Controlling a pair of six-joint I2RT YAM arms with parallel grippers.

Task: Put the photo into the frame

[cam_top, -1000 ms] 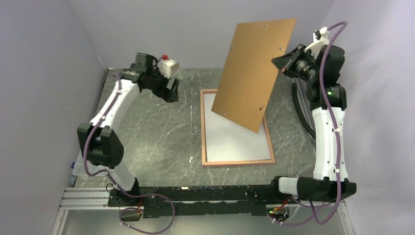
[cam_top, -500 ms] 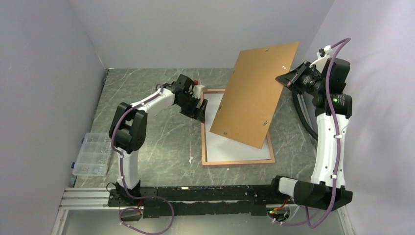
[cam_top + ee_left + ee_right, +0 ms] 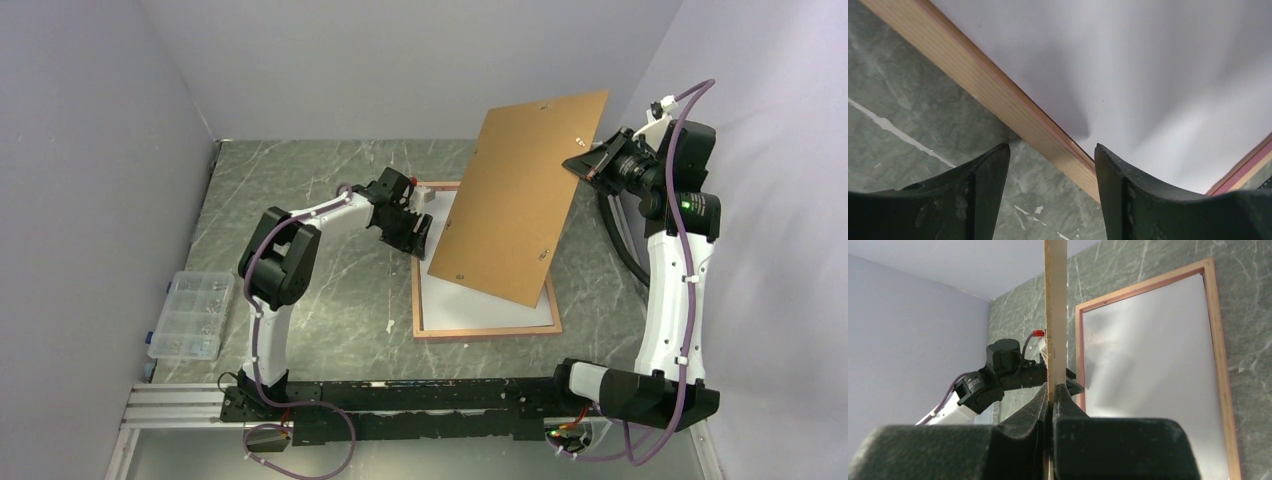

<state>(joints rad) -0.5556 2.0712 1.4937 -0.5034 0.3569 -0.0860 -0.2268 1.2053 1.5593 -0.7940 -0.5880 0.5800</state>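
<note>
Two grippers are on the job, and they stand well apart. Right gripper (image 3: 585,162) is up high and clamped tight on the board (image 3: 515,195), pinching its right edge. In its wrist view both fingers press flat against the thin brown edge, which rises straight up out of the grip. From that grip the board slopes away down and to the left, tilted, and its low end hangs over the frame (image 3: 485,331). Whether it rests on the frame I cannot tell. Below and ahead of the right gripper, the frame lies flat on the table (image 3: 330,270), wood-brown side up. Photo (image 3: 480,300) sits inside it, white back showing, reaching from rail to rail where it can be seen, partly hidden under the board.

Over to the left gripper (image 3: 415,228): it is down low with the left rail of the frame right beneath it, and the board's lower edge just to its right. Jaws stand apart with nothing pinched. In its wrist view the frame's rail runs slantwise under the gap, with one finger over the grey-green table and the other over the photo's white paper. Whether the fingertips touch anything I cannot tell. A clear box (image 3: 188,315) lies well away from that gripper, back towards its arm's base, at the table's edge
</note>
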